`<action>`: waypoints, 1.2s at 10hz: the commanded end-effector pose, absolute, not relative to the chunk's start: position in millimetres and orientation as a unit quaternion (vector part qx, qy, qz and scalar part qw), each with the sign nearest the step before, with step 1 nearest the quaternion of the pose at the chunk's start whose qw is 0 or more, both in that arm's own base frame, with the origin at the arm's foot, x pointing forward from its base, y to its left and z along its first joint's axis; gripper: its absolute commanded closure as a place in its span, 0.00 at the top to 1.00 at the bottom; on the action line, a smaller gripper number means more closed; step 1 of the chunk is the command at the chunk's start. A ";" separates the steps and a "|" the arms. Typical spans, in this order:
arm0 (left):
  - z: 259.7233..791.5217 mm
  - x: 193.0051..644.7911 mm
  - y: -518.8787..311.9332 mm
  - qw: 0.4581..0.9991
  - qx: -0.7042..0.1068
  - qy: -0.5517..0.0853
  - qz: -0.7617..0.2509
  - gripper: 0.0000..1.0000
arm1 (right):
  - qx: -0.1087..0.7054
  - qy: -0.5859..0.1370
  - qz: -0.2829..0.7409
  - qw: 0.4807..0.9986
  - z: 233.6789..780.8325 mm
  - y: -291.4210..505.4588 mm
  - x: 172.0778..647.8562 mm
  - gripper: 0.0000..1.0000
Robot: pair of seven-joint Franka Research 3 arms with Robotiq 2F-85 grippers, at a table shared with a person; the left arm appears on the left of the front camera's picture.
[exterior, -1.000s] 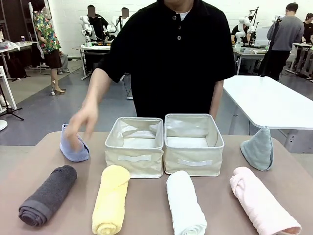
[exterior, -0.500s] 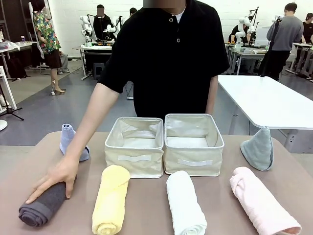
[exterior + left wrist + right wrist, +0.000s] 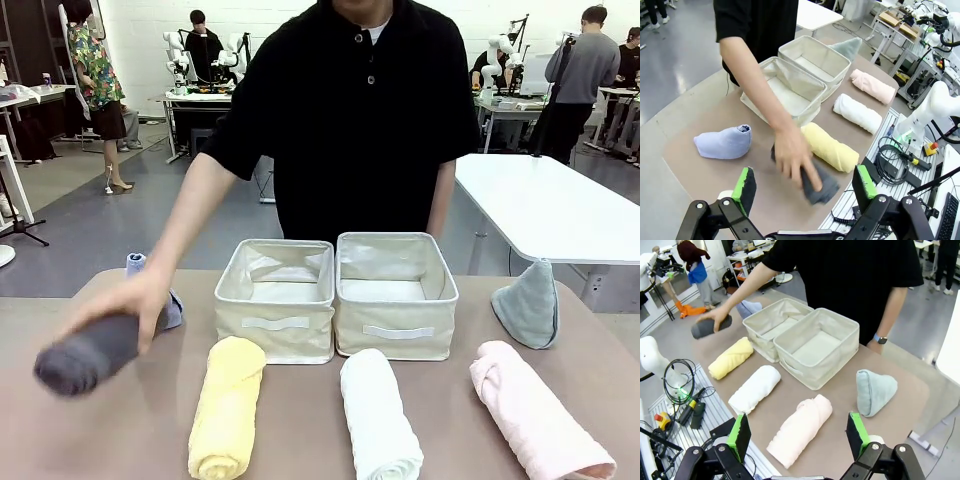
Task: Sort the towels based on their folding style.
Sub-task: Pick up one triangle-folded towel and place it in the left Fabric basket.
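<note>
A person's hand (image 3: 130,305) holds the dark grey rolled towel (image 3: 80,358) lifted above the table's left side. Behind it peeks the lavender-blue cone towel (image 3: 172,308). Along the front lie the yellow (image 3: 228,405), white (image 3: 380,418) and pink (image 3: 535,412) rolled towels. At the far right stands the grey-green cone towel (image 3: 528,305). My left gripper (image 3: 805,182) hangs open high above the table, over the hand and the grey towel (image 3: 824,189). High above the pink towel (image 3: 802,427), my right gripper (image 3: 799,435) is open as well.
Two cream fabric baskets, left (image 3: 275,338) and right (image 3: 395,342), stand side by side at the table's middle, with no towels in them. The person stands at the far edge behind them. A white table (image 3: 560,205) is beyond at right.
The person's hand went from the lavender-blue cone to the dark grey roll, took hold of it and has lifted it off the table. Both grippers stay open.
</note>
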State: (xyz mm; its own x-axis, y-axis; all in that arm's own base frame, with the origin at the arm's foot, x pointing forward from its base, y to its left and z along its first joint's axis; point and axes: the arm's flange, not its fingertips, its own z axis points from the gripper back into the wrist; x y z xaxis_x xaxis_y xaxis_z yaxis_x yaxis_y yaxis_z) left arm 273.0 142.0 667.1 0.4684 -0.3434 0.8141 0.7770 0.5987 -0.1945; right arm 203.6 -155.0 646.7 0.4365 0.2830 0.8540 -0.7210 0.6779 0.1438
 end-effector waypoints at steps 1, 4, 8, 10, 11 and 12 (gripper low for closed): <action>668.3 272.9 141.9 0.803 -0.285 -0.386 -0.353 1.00 | 0.261 -0.431 0.315 0.804 646.6 -152.9 207.0 1.00; 667.2 273.0 142.1 0.808 -0.284 -0.382 -0.346 1.00 | 0.261 -0.431 0.315 0.804 646.6 -152.9 207.0 1.00; 648.2 383.6 36.7 0.955 -0.114 -0.181 -0.204 1.00 | 0.261 -0.431 0.315 0.804 646.6 -152.9 207.0 1.00; 615.0 429.1 -9.7 0.992 -0.038 -0.077 -0.096 1.00 | 0.261 -0.431 0.315 0.804 646.6 -152.9 207.0 1.00; 602.4 447.5 -26.8 0.997 -0.020 -0.052 -0.060 1.00 | 0.261 -0.431 0.315 0.804 646.6 -152.9 207.0 1.00; 590.9 464.9 -39.3 0.999 -0.003 -0.040 -0.024 1.00 | 0.261 -0.431 0.315 0.804 646.6 -152.9 207.0 1.00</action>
